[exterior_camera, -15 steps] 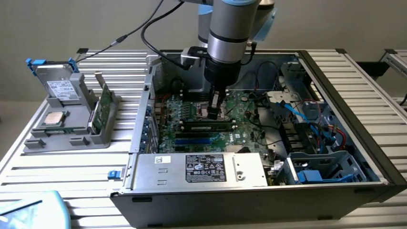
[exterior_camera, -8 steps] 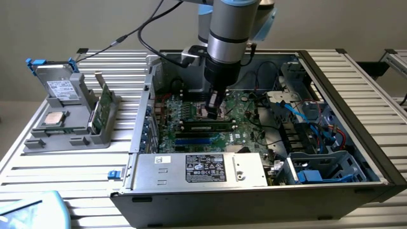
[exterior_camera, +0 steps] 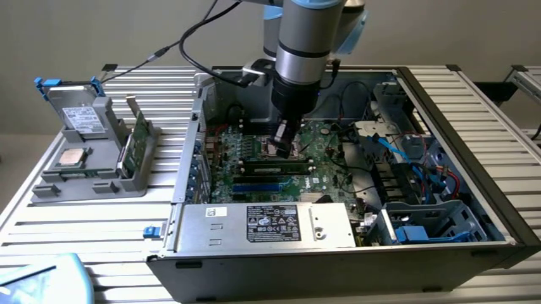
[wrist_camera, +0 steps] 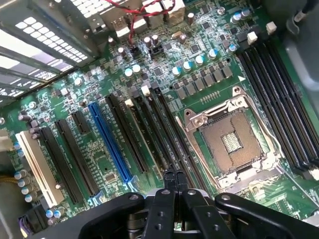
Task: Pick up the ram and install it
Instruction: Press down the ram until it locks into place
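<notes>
Closed with nothing visible between: gripper (wrist_camera: 174, 180), tips together, low over slots (wrist_camera: 149, 124) next to open socket (wrist_camera: 232, 142). Cannot tell whether touching.

Just beside those tips, ram (exterior_camera: 275, 168), lying along a slot on board (exterior_camera: 253, 149), apparently seated.

Possible trouble from here:
- Pressing off-centre, tilting ram and leaving one end unlatched.
- Forcing a misaligned notch, cracking stick or slot.
- Slipping off the narrow top edge into capacitors or exposed socket pins.

Farther along, loose cables (exterior_camera: 406, 152) inside case (exterior_camera: 338, 272), near enough to catch an arm swinging wide.

Beyond, outside, tray (exterior_camera: 85, 183) with card (exterior_camera: 135, 142), well apart, no hazard.
</notes>
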Tool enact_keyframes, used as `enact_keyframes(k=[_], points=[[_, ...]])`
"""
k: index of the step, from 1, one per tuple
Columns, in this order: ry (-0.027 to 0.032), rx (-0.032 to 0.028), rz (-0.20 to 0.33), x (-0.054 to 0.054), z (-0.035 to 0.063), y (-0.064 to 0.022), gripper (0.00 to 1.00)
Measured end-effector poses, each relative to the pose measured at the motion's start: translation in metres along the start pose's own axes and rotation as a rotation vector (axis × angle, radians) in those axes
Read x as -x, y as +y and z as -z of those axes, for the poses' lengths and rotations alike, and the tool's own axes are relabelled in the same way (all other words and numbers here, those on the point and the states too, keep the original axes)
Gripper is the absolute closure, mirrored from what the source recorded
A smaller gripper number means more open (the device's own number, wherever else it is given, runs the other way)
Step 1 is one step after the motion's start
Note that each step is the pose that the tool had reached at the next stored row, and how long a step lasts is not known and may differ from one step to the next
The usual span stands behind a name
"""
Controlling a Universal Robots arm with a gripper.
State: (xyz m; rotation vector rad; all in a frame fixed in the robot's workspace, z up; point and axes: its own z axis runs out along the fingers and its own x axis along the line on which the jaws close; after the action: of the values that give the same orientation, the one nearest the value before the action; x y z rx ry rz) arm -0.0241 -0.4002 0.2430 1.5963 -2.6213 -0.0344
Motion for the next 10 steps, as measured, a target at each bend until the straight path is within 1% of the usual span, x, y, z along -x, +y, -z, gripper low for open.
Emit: enact_keyframes(k=[10], points=[[-0.0144, -0.0061, -0.137, 0.0000, -0.0004, 0.0000, 0.89]])
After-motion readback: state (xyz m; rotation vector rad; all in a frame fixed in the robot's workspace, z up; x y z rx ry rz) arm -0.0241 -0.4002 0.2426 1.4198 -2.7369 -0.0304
